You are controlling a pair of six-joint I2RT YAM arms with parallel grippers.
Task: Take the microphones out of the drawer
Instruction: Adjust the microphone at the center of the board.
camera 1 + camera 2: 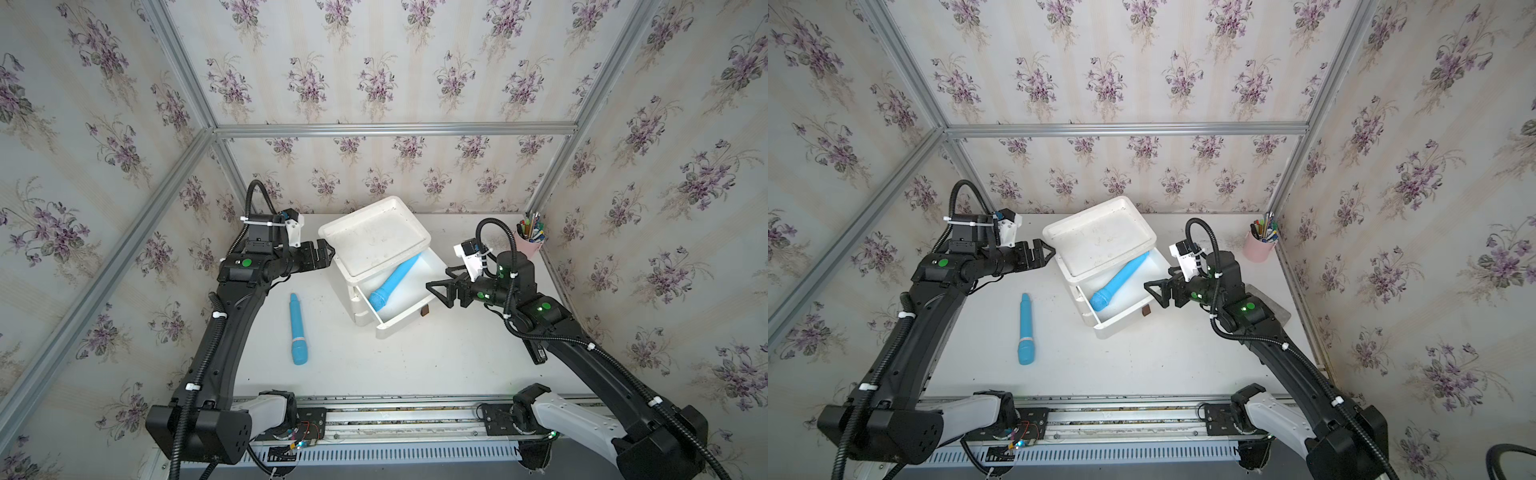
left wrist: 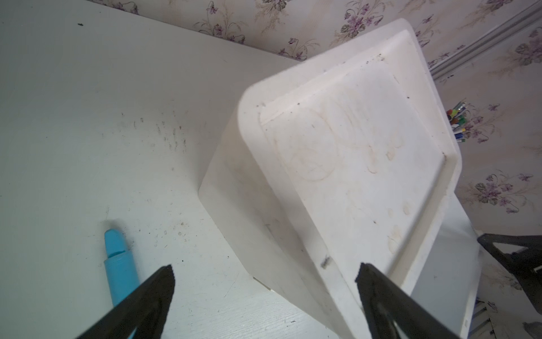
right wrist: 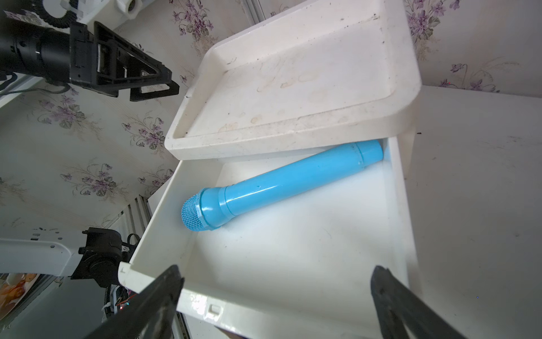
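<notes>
- Because the drawer is out, your microphone lies reachable for the right gripper, spread and empty.
- Your left gripper, also spread, sits beside the cabinet.

A box sits on the table, near the back. Its top drawer sticks out to the front and right. 1 mic lies slanted in the drawer, with its tail under the box top. The other mic lies on the table, left of the box and apart from it. A cup stands in the back right corner. The left gripper is just left of the box. The right gripper is just right of the drawer.
</notes>
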